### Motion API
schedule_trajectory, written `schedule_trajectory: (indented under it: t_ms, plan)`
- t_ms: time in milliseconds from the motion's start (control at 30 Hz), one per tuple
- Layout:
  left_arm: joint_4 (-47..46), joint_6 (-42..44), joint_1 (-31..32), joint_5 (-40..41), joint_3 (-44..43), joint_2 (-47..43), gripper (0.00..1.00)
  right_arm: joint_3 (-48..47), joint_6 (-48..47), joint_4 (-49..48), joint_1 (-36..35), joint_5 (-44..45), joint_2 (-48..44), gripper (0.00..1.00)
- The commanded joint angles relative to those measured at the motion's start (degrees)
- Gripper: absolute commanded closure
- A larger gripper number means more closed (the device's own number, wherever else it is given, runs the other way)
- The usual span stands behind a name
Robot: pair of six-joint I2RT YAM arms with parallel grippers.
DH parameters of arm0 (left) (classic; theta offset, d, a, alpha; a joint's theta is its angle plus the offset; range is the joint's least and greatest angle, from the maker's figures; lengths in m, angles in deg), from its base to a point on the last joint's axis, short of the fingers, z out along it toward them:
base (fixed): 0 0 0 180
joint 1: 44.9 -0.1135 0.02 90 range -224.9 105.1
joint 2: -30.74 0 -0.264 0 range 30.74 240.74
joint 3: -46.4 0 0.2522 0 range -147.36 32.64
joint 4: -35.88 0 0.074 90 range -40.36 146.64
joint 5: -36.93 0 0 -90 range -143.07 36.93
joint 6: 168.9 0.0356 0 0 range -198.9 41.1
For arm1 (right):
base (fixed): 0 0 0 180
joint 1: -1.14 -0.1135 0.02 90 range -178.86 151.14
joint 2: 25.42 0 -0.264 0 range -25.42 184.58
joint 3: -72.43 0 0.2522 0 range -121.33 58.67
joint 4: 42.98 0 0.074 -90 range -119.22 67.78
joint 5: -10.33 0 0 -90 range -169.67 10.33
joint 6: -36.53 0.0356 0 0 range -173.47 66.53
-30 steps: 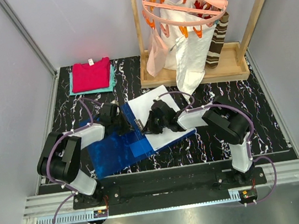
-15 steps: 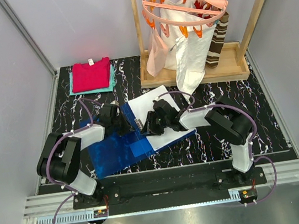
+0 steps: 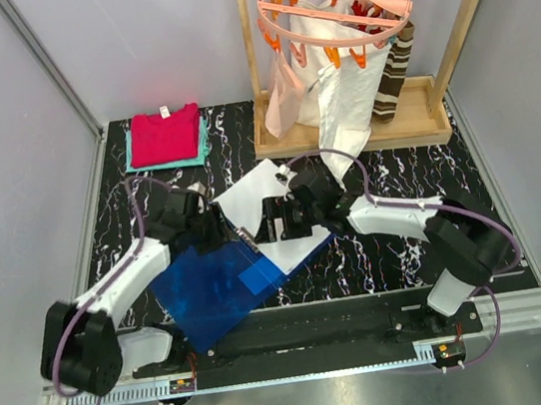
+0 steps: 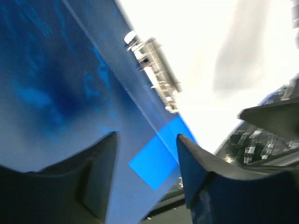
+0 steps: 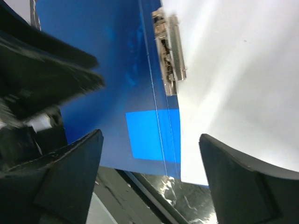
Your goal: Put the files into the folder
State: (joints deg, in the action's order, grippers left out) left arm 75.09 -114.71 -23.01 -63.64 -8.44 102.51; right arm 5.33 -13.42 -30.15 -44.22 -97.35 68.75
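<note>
The blue folder point(image 3: 203, 295) lies open on the black marbled table, its cover spread toward the near left. The white files point(image 3: 249, 195) rest on its right half, beside the metal clip point(image 3: 246, 236) at the spine. My left gripper point(image 3: 222, 231) hovers over the spine from the left, open, with only the blue cover point(image 4: 70, 93) under its jaws point(image 4: 147, 156). My right gripper point(image 3: 272, 224) faces it from the right, wide open point(image 5: 149, 154), above the folder point(image 5: 107, 70) edge and the files point(image 5: 238, 70). The clip point(image 5: 169, 51) shows in both wrist views point(image 4: 154, 70).
Folded red and teal cloths point(image 3: 165, 137) sit at the back left. A wooden rack base point(image 3: 347, 139) stands at the back right, with white garments on an orange peg hanger point(image 3: 335, 12) above it. The folder's near corner reaches the table's front edge point(image 3: 266, 314).
Both grippers have opened. The left arm has stretched out, and the right gripper has risen and turned. The folder and files have shifted, the blue cover now angled toward the near edge.
</note>
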Motion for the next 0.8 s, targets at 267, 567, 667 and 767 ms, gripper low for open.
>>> schedule_trajectory:
  t_ms: [267, 567, 667, 767]
  plan:
    - [20.69, 1.62, -11.60, 7.14, -6.12, -24.21, 0.25, 13.41, -39.77, -6.78, -24.81, 25.38, -15.24, 0.00]
    - [22.01, 0.13, -13.36, 6.97, -7.26, -25.54, 0.25, 10.38, -52.53, -12.51, -38.74, 39.35, -7.88, 0.05]
    - [21.04, -0.75, -13.36, 5.21, -6.91, -25.01, 0.25, 5.73, -56.30, -15.84, -42.69, 43.94, 0.12, 0.06]
    - [20.52, -0.93, -13.45, 4.42, -7.17, -24.66, 0.25, 1.24, -59.29, -18.40, -45.25, 45.26, 6.27, 0.08]
